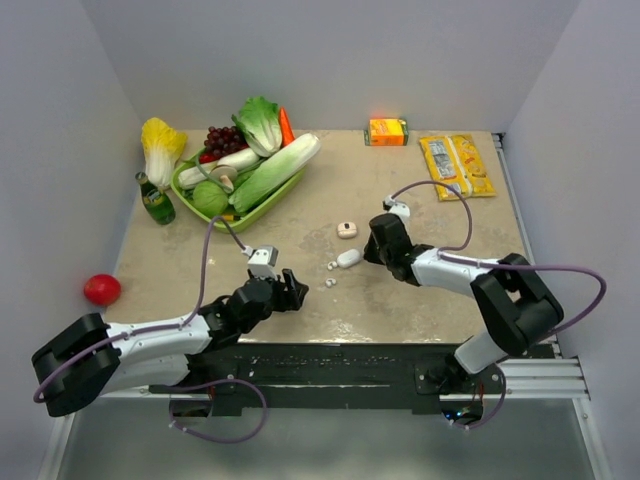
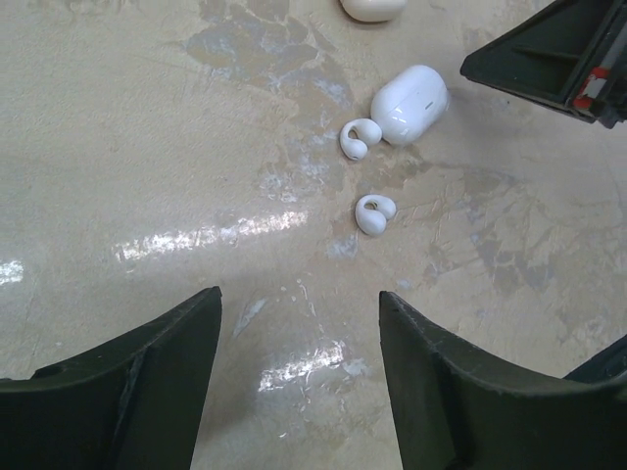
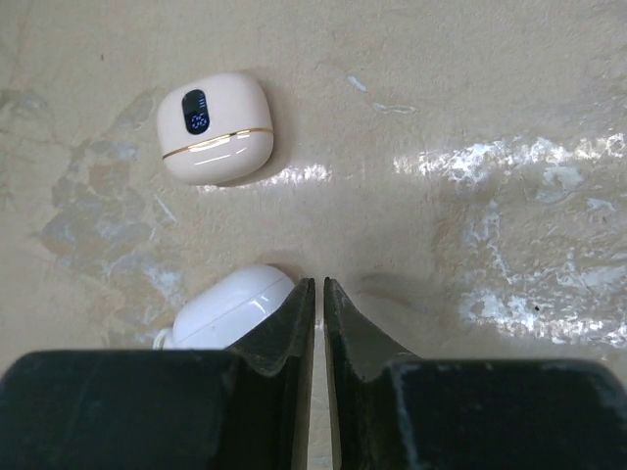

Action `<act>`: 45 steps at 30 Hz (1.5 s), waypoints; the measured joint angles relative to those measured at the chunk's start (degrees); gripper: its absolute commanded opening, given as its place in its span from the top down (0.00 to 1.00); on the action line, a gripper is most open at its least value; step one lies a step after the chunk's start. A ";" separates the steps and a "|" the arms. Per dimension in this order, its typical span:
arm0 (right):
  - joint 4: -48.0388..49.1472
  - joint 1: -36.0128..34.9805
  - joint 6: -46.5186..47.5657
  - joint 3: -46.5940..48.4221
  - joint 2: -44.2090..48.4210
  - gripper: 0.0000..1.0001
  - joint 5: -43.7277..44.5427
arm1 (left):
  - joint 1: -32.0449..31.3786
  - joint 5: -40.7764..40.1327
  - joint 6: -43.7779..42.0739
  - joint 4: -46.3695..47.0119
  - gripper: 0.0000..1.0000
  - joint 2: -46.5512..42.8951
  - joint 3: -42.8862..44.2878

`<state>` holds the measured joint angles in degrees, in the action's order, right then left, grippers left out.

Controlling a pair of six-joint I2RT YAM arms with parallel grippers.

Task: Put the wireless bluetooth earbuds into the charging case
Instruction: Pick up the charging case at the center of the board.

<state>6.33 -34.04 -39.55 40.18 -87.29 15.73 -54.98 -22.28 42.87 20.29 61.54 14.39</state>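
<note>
In the top view nothing of the task looks done yet. The two tiny white plastic earbuds (image 1: 331,266) lie loose on the mottled beige surface (image 1: 300,215). The small glossy white pebble-shaped charging case (image 1: 349,258) sits shut just beside them. A second, squarer cream case (image 1: 347,229) with a dark display lies a little farther back. I take the white one for the target because the earbuds lie by it, but that is my judgement. What remains, as I read it, is to open the lid, lift each bud and seat both. The left gripper (image 1: 288,290) hovers near the earbuds on their left. The right gripper (image 1: 372,250) is just beside the charging case on its right.

In the left wrist view, my left gripper's fingers (image 2: 137,392) stand wide apart and empty at the bottom of the frame. Both earbuds lie ahead, slightly right of the gap's centre line. The nearer one (image 2: 375,212) sits alone on the surface, and the farther one (image 2: 360,138) lies right against the charging case (image 2: 409,104).

In the right wrist view, the right gripper's fingers are pressed together with only a slit between them, holding nothing. The charging case (image 3: 230,305) lies just left of the tips, partly hidden behind the left finger. I cannot tell if it touches. The cream case (image 3: 216,127) lies farther ahead and is also shut.
</note>
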 measured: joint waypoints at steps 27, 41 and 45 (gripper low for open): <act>3.98 -1.22 1.84 -5.79 0.74 0.83 -8.85 | 0.00 -1.07 2.56 0.42 0.35 2.73 0.07; 1.20 0.72 3.48 6.34 -6.40 0.84 -2.84 | 0.09 -2.97 8.59 2.80 0.04 -5.27 -3.72; 1.22 0.98 3.80 7.85 -10.64 0.86 -3.50 | 0.11 -2.78 8.63 2.73 0.05 -6.80 -4.76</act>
<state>7.55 -33.06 -35.75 48.03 -97.93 12.23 -54.87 -25.06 51.51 23.03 54.74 9.63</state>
